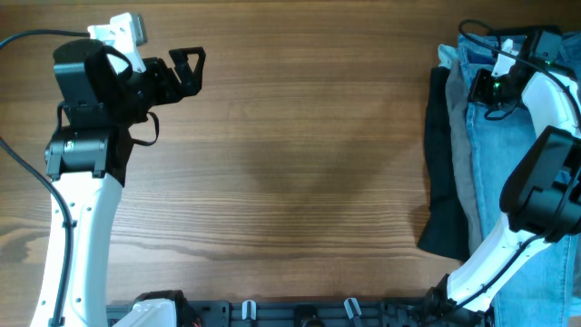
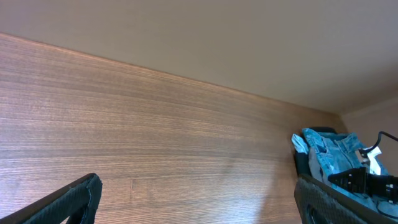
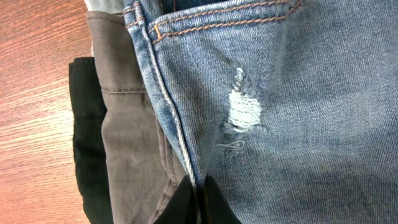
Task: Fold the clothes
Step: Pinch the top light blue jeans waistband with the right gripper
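Note:
The clothes lie stacked at the table's right edge. Light-blue jeans (image 1: 486,182) are on top, over grey-khaki trousers (image 1: 460,136) and a black garment (image 1: 445,182). My right gripper (image 1: 486,86) is at the far end of the pile. In the right wrist view it (image 3: 198,200) is shut on the left side seam of the jeans (image 3: 298,112), beside the grey trousers (image 3: 130,124) and the black garment (image 3: 87,137). A frayed rip (image 3: 244,107) marks the denim. My left gripper (image 1: 188,68) hovers open at the far left, and it (image 2: 199,208) holds nothing.
The wooden table (image 1: 290,163) stretches between the two arms. A dark rail with clips (image 1: 300,313) runs along the front edge. The left arm's white body (image 1: 77,236) stands at the left side. The right arm (image 1: 545,182) lies over the jeans, and a cable (image 1: 477,32) loops above them.

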